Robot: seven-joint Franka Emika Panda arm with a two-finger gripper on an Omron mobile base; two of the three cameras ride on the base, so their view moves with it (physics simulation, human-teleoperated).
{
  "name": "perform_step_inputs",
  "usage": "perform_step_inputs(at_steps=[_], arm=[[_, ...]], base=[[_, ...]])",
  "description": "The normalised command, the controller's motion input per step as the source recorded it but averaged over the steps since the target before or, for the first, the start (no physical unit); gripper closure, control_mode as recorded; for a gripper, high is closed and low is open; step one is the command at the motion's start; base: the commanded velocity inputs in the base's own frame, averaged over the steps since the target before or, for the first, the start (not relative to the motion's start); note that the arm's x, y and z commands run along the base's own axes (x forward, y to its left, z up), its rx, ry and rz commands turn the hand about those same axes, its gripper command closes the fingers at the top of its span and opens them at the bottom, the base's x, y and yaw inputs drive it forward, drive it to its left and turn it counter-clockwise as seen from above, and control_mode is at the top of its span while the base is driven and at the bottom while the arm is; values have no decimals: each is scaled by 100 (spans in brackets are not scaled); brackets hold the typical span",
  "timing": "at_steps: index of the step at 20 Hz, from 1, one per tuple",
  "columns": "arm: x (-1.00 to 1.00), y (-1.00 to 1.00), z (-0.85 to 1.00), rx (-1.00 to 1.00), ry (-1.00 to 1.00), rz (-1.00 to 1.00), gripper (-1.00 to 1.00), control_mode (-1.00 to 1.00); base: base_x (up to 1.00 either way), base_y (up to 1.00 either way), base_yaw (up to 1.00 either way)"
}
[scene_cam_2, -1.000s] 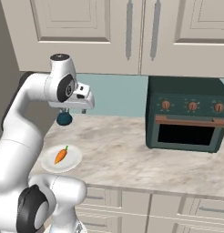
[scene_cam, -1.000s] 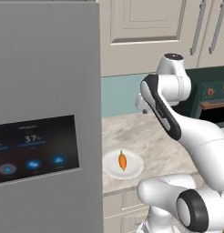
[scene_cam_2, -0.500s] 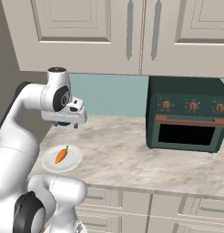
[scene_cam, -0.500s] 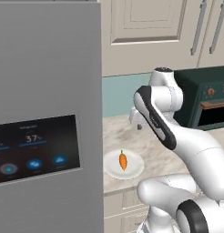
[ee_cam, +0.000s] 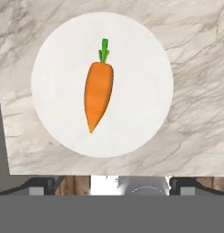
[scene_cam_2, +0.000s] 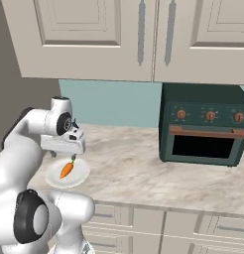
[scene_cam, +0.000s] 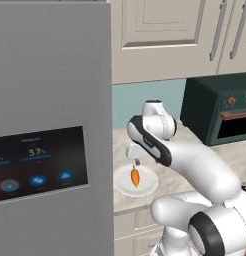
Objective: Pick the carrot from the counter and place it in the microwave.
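Hand view puts the carrot (ee_cam: 98, 96) dead centre on its white plate (ee_cam: 145, 118) near the counter's (ee_cam: 196, 77) left end. I'm in the approach: gripper (scene_cam_2: 69, 155) spread wide, hovering above, nothing pinched. Next I'd descend and close.

Straight ahead of the gripper (ee_cam: 112, 182) lies a short bright orange tapered carrot (ee_cam: 98, 96) with a tiny green top pointing away from it. It rests on a round white plate (ee_cam: 145, 109) sitting on the beige marble-patterned stone counter (ee_cam: 200, 91), near its edge.
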Motion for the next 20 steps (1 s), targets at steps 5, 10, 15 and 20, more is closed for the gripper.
perform_step_inputs(at_steps=[5,10,15,20], arm=[[28,2,-82,0,0,0,-100,-100],[65,21,-58,0,0,0,-100,-100],[46,21,-30,0,0,0,-100,-100],[19,3,-34,0,0,0,-100,-100]], base=[[0,0,0],[0,0,0],[0,0,0],[0,0,0]])
